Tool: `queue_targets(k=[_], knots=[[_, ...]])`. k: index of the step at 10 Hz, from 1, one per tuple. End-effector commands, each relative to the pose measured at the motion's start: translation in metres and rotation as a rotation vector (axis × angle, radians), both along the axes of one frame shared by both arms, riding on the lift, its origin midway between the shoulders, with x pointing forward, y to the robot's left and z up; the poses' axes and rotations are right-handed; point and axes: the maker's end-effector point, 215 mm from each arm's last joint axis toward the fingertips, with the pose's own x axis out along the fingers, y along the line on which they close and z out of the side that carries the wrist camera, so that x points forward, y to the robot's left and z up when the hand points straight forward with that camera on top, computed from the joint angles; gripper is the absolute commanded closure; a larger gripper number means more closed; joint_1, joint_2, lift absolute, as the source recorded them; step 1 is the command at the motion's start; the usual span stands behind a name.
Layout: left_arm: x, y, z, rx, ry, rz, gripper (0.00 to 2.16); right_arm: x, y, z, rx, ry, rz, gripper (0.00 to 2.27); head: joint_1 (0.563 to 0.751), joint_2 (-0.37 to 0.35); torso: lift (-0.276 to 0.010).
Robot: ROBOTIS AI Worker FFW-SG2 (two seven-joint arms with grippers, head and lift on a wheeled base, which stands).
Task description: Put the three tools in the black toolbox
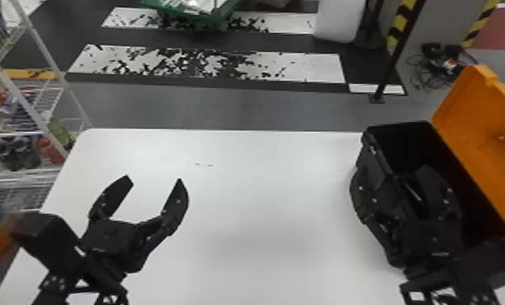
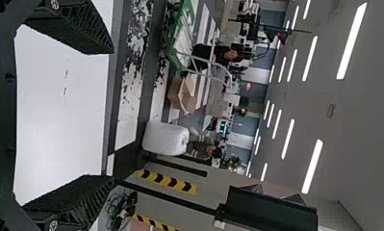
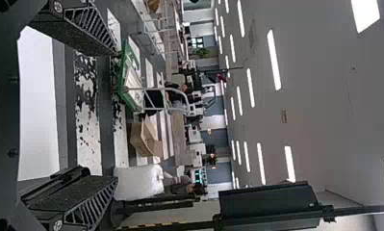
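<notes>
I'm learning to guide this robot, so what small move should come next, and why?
Probably ease the right gripper up and back from the black toolbox: its fingers are spread and holding nothing, they overlap the box in the head view, and the orange lid stands open.

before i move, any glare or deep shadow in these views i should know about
Head view: table softly lit, faintly shaded in its nearer part, open toolbox nearly black inside; left wrist view: ceiling lights burn white; right wrist view: the same glare.
</notes>
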Motion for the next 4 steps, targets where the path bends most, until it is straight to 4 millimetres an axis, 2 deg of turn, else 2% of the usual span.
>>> queue_targets(k=[1,4], knots=[[-0.0003,-0.0009,-0.0016,-0.003,0.003,-0.003,0.08,0.0008,-0.0001,0.0009,0.000,-0.002,0.001,0.08,0.695,-0.002,-0.055],[0.0003,-0.0001,0.0014,-0.003,-0.015,-0.003,0.08,0.0002,-0.0011,0.0074,0.003,-0.025,0.000,0.08,0.695,-0.005,-0.055]])
